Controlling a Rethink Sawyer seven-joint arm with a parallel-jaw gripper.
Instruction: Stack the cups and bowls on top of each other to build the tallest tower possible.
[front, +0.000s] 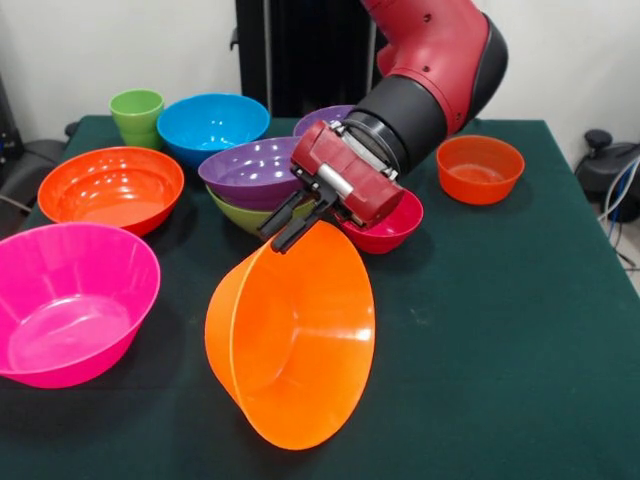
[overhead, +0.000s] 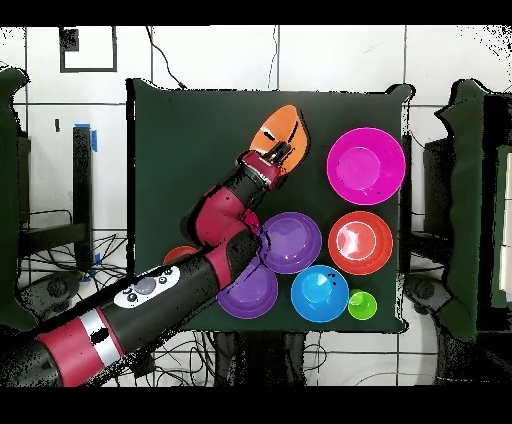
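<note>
Large orange bowl (front: 292, 340), front view: hangs directly below the gripper (front: 285, 232), tipped on edge, mouth turned sideways toward the camera, base swung away. Pinched at the top of the rim by the two dark fingers (front: 280, 216), one inside the wall and one outside. Lower edge looks close to the green table (front: 500, 340); contact not clear. Tower of purple bowl (front: 250, 170) nested on lime-green bowl (front: 240, 215) just behind and beside the fingers, on the side of the pink bowl (front: 70, 300). Small magenta bowl (front: 390, 225) tucked under the wrist.

Overhead view: orange bowl (overhead: 283, 130) seen edge-on beyond the gripper (overhead: 276, 153), away from the base. Purple bowl on the tower (overhead: 290, 242) back toward the base and slightly to the side of the pink bowl (overhead: 366, 165). Judged: needs lifting clear, levelling mouth-up, then drawing back over the tower.
</note>
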